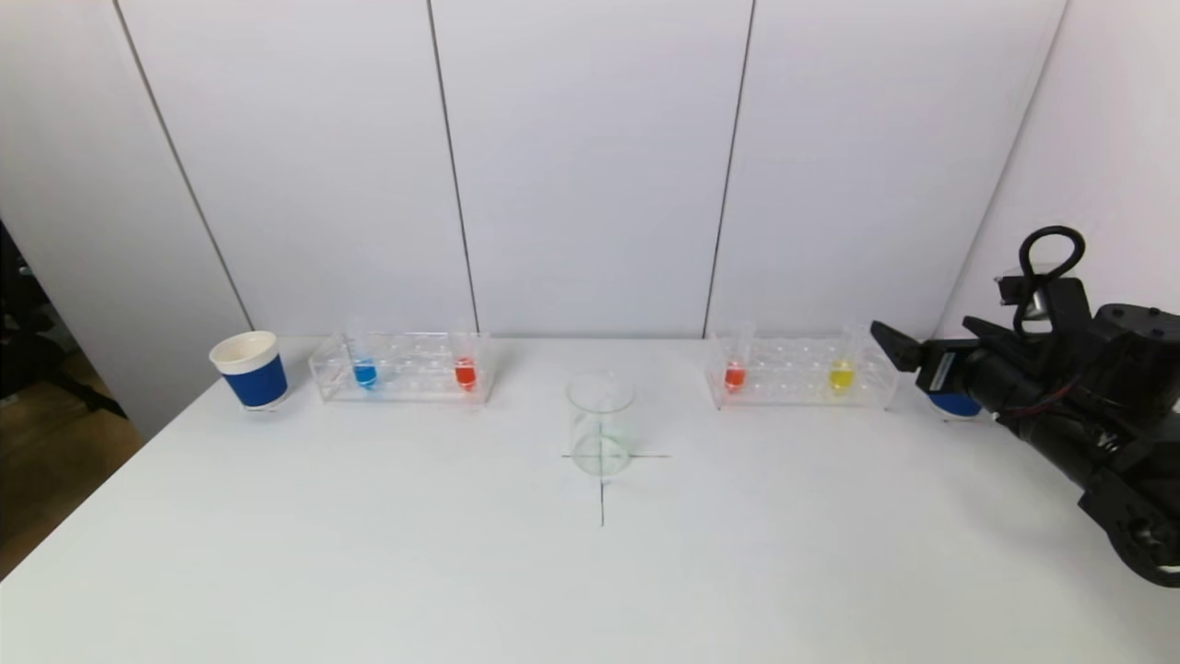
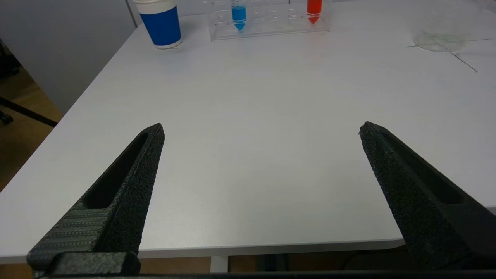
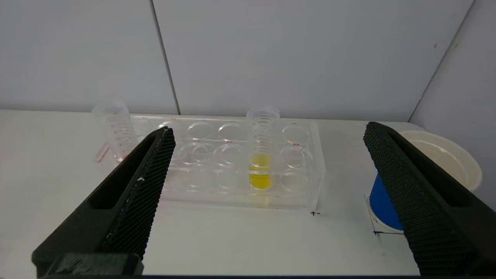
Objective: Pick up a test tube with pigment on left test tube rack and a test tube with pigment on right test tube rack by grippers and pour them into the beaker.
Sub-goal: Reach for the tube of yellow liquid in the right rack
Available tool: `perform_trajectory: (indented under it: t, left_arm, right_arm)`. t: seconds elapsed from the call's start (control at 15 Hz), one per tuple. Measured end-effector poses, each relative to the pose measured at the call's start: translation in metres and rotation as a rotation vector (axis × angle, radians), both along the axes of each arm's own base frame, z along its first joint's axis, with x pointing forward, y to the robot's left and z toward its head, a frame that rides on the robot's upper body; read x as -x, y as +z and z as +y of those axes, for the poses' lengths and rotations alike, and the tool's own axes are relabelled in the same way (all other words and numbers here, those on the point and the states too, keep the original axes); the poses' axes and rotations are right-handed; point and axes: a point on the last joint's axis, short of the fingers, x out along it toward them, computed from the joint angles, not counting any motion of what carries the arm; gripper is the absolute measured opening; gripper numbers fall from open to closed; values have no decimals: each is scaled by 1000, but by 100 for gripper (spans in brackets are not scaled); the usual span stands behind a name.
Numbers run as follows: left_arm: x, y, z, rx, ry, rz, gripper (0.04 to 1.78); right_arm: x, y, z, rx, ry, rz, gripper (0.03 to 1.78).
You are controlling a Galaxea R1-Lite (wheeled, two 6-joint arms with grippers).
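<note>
On the far left of the white surface [image 1: 369, 553] stood a blue cup [image 1: 249, 370]. Just to its right sat the left rack [image 1: 403, 367], holding a blue tube [image 1: 364, 369] near its left end and a red tube [image 1: 466, 370] near its right end, both upright. The left gripper [image 2: 261, 130] hovered over the near left edge of the surface, well apart from that rack, its fingers [image 2: 131, 186] spread wide and holding nothing; it did not show in the head view.

At the middle stood the clear beaker [image 1: 600, 422], upright on a drawn cross [image 1: 603, 489].

Further right sat the right rack [image 1: 800, 372], with an orange-red tube [image 1: 735, 372] at its left end and a yellow tube [image 1: 841, 372] near its right end. The right gripper [image 3: 267, 133] was raised just beside the rack's right end, pointing toward the yellow tube, its fingers [image 3: 135, 193] spread wide and apart from it. A second blue cup [image 3: 418, 182] stood right of the rack, partly hidden by the right arm [image 1: 1079, 406] in the head view.
</note>
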Motion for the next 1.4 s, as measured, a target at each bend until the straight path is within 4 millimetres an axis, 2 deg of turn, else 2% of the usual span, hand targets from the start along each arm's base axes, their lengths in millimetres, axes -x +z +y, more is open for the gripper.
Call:
perform_trajectory:
  t: [0.33,0.6,1.4]
  left_arm:
    - [0,0,0,0,0,0,176]
    - [0,0,0,0,0,0,176]
    - [0,0,0,0,-1,0,176]
  right_arm:
    - [-11,-23,-1,-5,-7,19,177]
    - [-20,-34,-1,-5,-14,35,177]
    - [-50,-46,-2,-17,-19,14,177]
